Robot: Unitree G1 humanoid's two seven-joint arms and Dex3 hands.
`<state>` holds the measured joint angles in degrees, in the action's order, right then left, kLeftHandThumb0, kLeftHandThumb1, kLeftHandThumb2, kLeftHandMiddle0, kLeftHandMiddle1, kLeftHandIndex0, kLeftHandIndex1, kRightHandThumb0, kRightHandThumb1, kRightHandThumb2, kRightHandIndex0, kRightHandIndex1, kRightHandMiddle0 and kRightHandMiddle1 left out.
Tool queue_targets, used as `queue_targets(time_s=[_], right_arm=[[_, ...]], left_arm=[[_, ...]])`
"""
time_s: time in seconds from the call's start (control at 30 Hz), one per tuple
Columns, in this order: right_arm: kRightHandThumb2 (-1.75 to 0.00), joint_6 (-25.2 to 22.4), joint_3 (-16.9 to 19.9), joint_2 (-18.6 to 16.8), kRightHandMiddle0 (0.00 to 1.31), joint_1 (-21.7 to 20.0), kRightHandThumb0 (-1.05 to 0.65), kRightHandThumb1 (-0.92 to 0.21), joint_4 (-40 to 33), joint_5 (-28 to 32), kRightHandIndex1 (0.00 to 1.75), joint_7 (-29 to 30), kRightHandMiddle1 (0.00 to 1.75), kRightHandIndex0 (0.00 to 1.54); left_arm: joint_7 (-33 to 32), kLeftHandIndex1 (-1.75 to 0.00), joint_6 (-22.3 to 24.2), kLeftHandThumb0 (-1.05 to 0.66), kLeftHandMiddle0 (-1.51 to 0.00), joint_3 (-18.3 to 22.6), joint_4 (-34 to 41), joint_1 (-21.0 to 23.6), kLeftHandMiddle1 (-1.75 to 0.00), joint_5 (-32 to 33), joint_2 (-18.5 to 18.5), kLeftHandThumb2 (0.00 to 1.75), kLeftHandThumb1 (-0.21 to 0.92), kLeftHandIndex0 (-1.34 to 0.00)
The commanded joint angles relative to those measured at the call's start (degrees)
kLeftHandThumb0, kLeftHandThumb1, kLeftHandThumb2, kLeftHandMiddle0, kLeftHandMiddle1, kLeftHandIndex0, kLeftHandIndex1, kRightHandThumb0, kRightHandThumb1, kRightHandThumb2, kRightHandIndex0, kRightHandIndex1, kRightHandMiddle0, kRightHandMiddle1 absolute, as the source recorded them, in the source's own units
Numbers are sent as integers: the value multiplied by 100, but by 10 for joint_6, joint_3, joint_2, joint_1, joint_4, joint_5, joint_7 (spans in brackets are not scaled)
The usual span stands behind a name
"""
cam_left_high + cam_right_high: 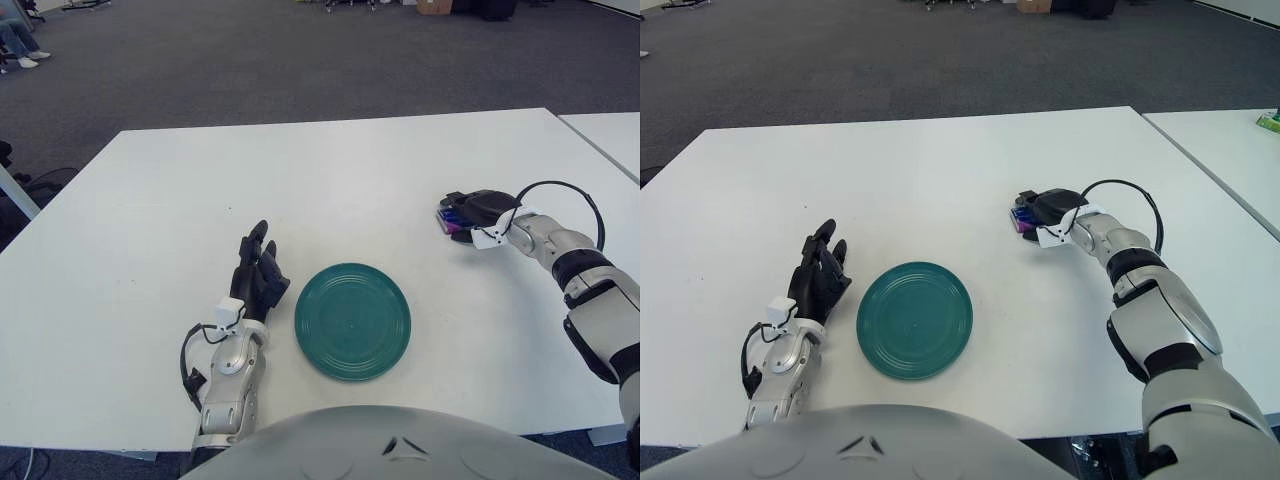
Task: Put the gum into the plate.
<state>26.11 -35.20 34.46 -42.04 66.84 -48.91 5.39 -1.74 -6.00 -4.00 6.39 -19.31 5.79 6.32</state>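
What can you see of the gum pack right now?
The gum shows only as a small purple and blue package edge, flat on the white table, right of the green plate and apart from it. The right hand covers most of it from above, dark fingers draped over it; a closed grasp cannot be confirmed. No label is readable.

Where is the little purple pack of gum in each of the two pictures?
Left eye view: gum right of centre, under the right hand.
Right eye view: gum just right of centre, under the same hand.
Shared landmark: the green plate, nearer and to the left of it.
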Motion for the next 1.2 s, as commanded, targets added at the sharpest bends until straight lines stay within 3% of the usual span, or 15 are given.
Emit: queue_targets(time_s=[0.0, 0.6, 0.9, 0.93, 1.0, 1.03, 1.13, 1.17], right_arm=[[-67, -14, 8, -7, 0, 4, -82, -92, 5, 12, 3, -10, 61, 34], [-56, 5, -7, 6, 0, -2, -74, -92, 1, 28, 5, -137, 67, 45], [-52, -9, -11, 8, 0, -2, -70, -92, 1, 25, 8, -161, 78, 55], [-50, -11, -10, 8, 0, -2, -68, -92, 0, 26, 9, -161, 99, 58], [-48, -15, -8, 8, 1, 0, -65, -92, -2, 27, 11, -158, 122, 62], [-47, -18, -6, 7, 3, 2, -63, -92, -2, 29, 19, -151, 136, 63], [-59, -28, 2, 4, 19, 9, -45, -85, -3, 36, 107, -129, 161, 64], [-64, -28, 5, 1, 23, 12, -43, -82, 2, 38, 128, -117, 166, 65]], left_arm=[[6, -57, 11, -90, -36, 2, 9, 0, -4, 6, -1, 97, 92, 0], [40, -62, 35, -96, -41, 10, 29, -4, -3, 40, -8, 101, 92, 0], [43, -64, 56, -96, -42, 14, 45, -9, -3, 48, -9, 100, 92, 0], [43, -65, 57, -96, -42, 14, 46, -10, -3, 48, -8, 100, 92, 0], [43, -66, 59, -97, -43, 14, 47, -10, -3, 49, -8, 100, 92, 0], [43, -67, 58, -97, -43, 15, 46, -9, -3, 49, -8, 100, 92, 0], [45, -68, 53, -97, -44, 15, 43, -8, -3, 50, -8, 100, 92, 0], [45, -68, 52, -97, -45, 16, 43, -8, -3, 51, -7, 100, 92, 0]])
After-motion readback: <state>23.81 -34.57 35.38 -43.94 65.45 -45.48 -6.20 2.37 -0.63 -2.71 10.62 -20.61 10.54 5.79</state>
